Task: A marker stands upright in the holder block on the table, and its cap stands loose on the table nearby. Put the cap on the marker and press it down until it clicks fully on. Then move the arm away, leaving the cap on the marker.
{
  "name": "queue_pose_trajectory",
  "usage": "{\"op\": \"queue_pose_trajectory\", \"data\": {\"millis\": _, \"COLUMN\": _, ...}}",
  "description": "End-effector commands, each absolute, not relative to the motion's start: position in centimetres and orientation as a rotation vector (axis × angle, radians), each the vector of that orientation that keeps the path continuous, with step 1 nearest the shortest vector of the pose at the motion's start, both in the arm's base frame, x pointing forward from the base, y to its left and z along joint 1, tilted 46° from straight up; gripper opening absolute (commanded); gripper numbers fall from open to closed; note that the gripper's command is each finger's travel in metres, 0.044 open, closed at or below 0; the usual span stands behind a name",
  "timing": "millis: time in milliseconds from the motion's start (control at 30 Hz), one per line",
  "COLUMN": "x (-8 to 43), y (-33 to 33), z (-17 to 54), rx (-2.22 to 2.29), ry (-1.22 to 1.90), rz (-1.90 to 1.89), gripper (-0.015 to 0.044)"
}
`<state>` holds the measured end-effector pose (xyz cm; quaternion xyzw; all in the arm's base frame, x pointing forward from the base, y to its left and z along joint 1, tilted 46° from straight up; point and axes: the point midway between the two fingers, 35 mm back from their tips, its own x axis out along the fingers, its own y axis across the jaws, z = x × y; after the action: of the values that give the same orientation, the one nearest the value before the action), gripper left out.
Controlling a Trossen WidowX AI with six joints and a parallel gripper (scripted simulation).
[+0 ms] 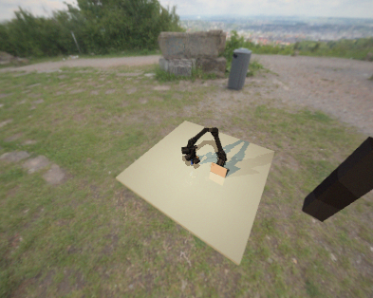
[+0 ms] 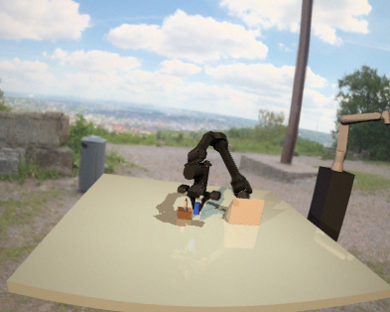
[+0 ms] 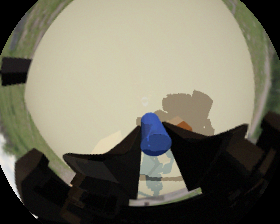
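The bench [image 2: 111,258] is a wide pale square. At its centre the black arm [image 2: 220,159] bends over and down. A tan box [image 2: 244,212] stands at 3 o'clock from the gripper. The small orange holder block [image 2: 185,214] stands at 9 o'clock from the gripper, just beside it, with the marker [image 2: 186,204] upright in it. The fingers are closed on the blue cap [image 3: 152,135], which stands upright between them, just beside the holder block.
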<state>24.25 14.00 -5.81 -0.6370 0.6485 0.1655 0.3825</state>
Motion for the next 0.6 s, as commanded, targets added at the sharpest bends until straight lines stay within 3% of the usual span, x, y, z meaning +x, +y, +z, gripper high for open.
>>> {"op": "queue_pose_trajectory", "data": {"millis": 0, "x": 25.4, "y": 13.6, "z": -3.8, "rx": -1.621, "ry": 1.646, "rz": 0.42, "gripper": 0.0}}
{"op": "queue_pose_trajectory", "data": {"millis": 567, "x": 28.2, "y": 10.8, "z": 3.6, "rx": -1.624, "ry": 1.648, "rz": 0.416, "gripper": 0.0}}
